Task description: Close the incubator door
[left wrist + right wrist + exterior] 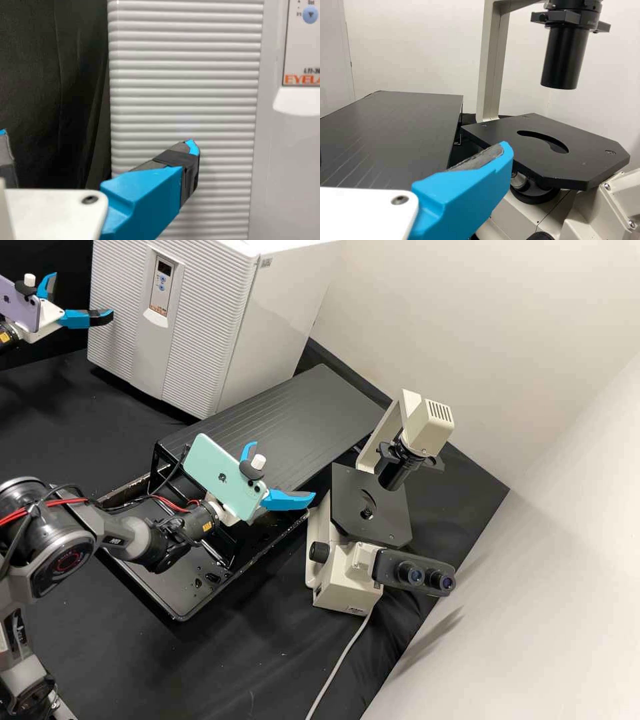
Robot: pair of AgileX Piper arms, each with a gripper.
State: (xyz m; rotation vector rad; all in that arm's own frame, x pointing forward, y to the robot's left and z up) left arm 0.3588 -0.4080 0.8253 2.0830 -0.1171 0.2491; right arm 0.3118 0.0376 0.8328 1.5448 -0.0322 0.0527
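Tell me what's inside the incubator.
No contents can be seen: the ribbed door covers the front of the incubator, and its side wall hides the rest.

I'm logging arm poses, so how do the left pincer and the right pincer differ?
The left pincer has one finger at or very near the ribbed front of the incubator; the right pincer hangs near the microscope. The left pincer bears a purple phone, the right pincer a mint-green phone. Both are open, with nothing between their fingers.
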